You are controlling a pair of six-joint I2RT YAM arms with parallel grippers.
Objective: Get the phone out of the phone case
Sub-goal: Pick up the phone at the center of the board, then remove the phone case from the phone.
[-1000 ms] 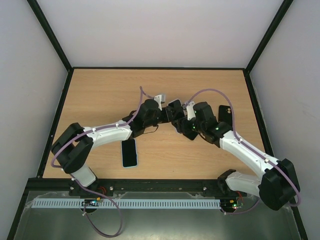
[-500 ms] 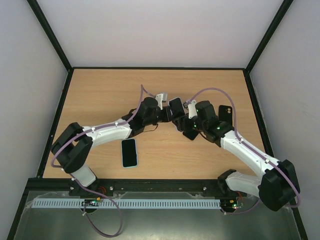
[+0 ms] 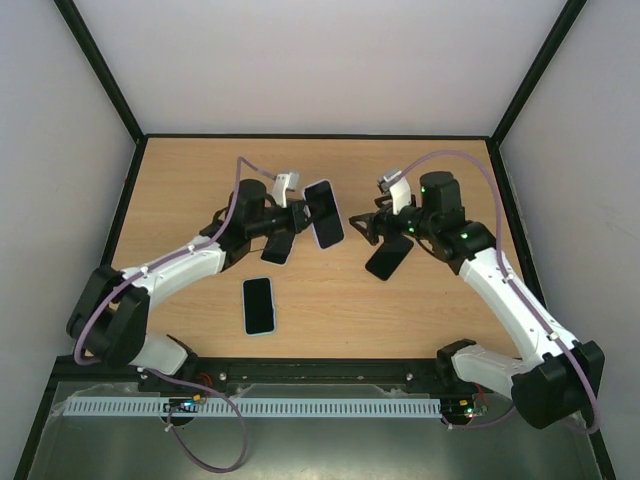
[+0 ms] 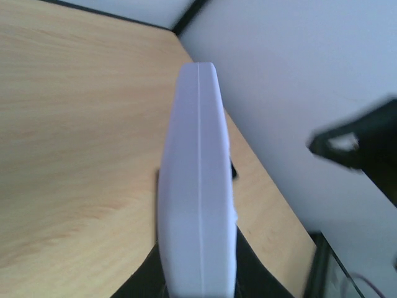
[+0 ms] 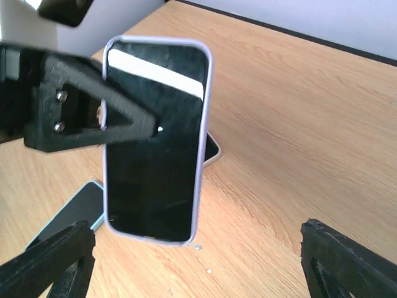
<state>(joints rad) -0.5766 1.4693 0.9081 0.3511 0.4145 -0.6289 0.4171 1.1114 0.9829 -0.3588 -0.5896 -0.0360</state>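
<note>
The phone in its lavender case (image 3: 323, 213) is held upright above the table by my left gripper (image 3: 301, 219), which is shut on it. In the left wrist view I see only the case's pale edge (image 4: 198, 186) between the dark jaws. In the right wrist view the phone's black screen (image 5: 155, 149) faces me inside the lavender rim, with a finger of the left gripper (image 5: 74, 99) in front of it. My right gripper (image 3: 372, 228) is open wide and empty, a short way to the right of the phone; its fingers (image 5: 347, 264) show at the bottom corners.
A phone in a light blue case (image 3: 259, 305) lies near the front. A dark phone (image 3: 277, 247) lies under the left gripper and shows in the right wrist view (image 5: 213, 149). Another dark phone (image 3: 388, 257) lies below the right gripper.
The two grippers, close together at the phone before, have drawn apart. The left arm carried the cased phone left and raised it. The right gripper moved up and is open.
</note>
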